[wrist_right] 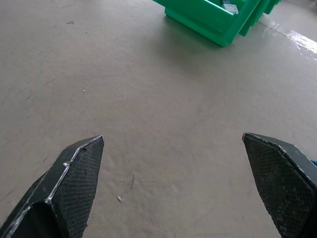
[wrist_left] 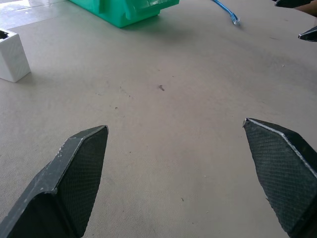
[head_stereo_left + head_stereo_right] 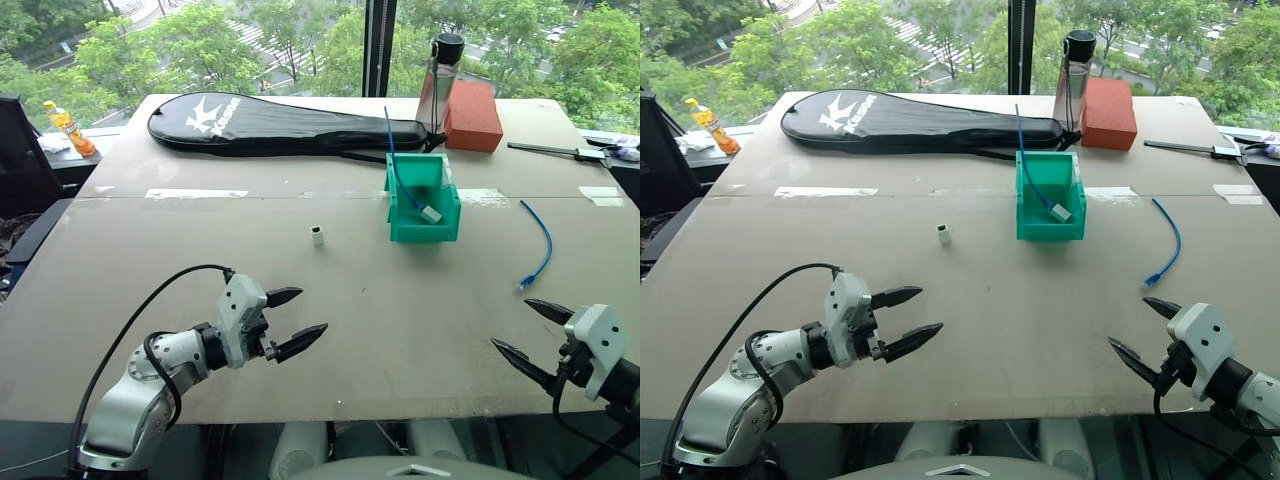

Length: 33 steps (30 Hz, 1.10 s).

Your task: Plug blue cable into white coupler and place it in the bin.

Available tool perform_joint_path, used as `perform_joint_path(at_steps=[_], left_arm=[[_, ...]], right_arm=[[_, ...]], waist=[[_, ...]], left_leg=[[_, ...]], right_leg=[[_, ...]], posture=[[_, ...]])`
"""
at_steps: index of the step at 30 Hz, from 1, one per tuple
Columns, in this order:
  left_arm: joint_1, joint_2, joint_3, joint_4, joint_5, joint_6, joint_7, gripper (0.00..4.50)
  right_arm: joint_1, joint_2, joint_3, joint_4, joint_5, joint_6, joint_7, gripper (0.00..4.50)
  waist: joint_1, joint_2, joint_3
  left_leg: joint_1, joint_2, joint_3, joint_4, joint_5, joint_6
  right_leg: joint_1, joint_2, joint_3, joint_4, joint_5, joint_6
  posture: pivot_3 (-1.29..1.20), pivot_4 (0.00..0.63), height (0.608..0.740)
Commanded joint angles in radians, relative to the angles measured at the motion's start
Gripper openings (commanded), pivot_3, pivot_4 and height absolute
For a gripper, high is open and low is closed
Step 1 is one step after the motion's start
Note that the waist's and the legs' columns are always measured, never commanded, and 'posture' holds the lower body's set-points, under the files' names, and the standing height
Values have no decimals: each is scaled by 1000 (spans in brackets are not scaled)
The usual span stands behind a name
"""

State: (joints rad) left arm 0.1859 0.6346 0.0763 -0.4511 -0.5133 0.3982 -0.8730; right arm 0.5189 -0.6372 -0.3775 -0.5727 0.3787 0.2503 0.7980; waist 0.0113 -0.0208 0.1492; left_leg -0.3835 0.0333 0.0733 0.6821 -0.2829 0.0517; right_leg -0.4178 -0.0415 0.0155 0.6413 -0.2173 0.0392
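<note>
Both your claws, left claw [image 3: 298,320] & right claw [image 3: 525,329], gape empty over desk [image 3: 400,310]; blue cable [image 3: 539,243] & white coupler [image 3: 317,236] lie apart.

White logo on racket bag [image 3: 270,122], unreadable

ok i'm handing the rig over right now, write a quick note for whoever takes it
Left end effector: open, holding nothing, over the near left of the table.
Right end effector: open, holding nothing, near right.
Blue cable: loose on the table, right of the bin, beyond the right end effector.
White coupler: standing alone mid-table, left of the bin.
Bin: centre back, already holding a longer blue cable with a white block on its end.
Done: nothing yet.
Left: pick up cable and coupler, plug them together, place in the bin.
</note>
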Motion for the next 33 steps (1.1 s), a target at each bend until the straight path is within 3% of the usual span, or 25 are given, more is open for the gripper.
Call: perform_joint_path(at_steps=[1, 6, 11, 15, 18, 23, 26, 29, 33], left_arm=[[-25, 7, 13, -51, -41, 29, 3, 4500], [-99, -21, 7, -70, -93, 55, 19, 4500], [-109, 0, -37, -74, -99, -19, -110, 4500], [-131, 25, -61, -75, -100, -73, -212, 4500], [-148, 28, -74, -60, -79, -103, -242, 4500], [-143, 40, -83, -98, -72, -125, -253, 4500], [-142, 40, -85, -91, -74, -129, -252, 4500], [-141, 36, -89, -90, -69, -133, -244, 4500], [-129, 31, -92, -95, -62, -138, -229, 4500]], right_arm=[[-18, -12, -21, -2, 13, -12, 6, 4419], [-98, -92, -43, 16, 37, 42, 38, 4419], [-191, -273, -53, 84, 28, 86, 145, 4419], [-324, -509, 53, 284, -96, -9, 313, 4419], [-469, -600, 185, 432, -196, -97, 370, 4419], [-852, -567, 469, 741, -396, -320, 529, 4419], [-984, -527, 553, 891, -453, -427, 575, 4419], [-1084, -489, 610, 1017, -514, -534, 580, 3113], [-1164, -460, 657, 1129, -562, -638, 592, 3113]], waist=[[1, 0, 0], [2, 0, 1], [1, 0, 1], [1, 2, 3], [1, 1, 4], [-7, 3, 6], [-12, 3, 6], [-9, 3, 7], [-10, 4, 7]], left_leg=[[0, 0, 0, 0, 0, 0], [0, 0, 0, 0, 0, 0], [0, 0, 2, 0, -1, 1], [-1, -1, 3, -1, -1, 1], [0, -1, 4, -1, -1, 2], [-2, 0, 6, -1, -1, 2], [-3, 0, 7, -1, -1, 2], [-4, 0, 6, -1, -1, 2], [-5, 0, 7, -1, -1, 3]], right_leg=[[0, 0, 0, 0, 0, 0], [0, -1, -1, 0, 0, 0], [-1, 2, -1, 0, 2, -3], [-1, 5, -2, -2, 2, -3], [-1, 4, -1, -3, 0, -1], [-4, 6, 1, -4, 2, -4], [-4, 7, 1, -4, 3, -4], [-5, 7, 0, -4, 2, -4], [-5, 6, 1, -5, 2, -4]], posture=[[0, 150, 740], [0, 150, 740], [0, 150, 740], [0, 150, 740], [0, 150, 740], [0, 150, 740], [0, 150, 740], [0, 150, 740], [0, 150, 740]])
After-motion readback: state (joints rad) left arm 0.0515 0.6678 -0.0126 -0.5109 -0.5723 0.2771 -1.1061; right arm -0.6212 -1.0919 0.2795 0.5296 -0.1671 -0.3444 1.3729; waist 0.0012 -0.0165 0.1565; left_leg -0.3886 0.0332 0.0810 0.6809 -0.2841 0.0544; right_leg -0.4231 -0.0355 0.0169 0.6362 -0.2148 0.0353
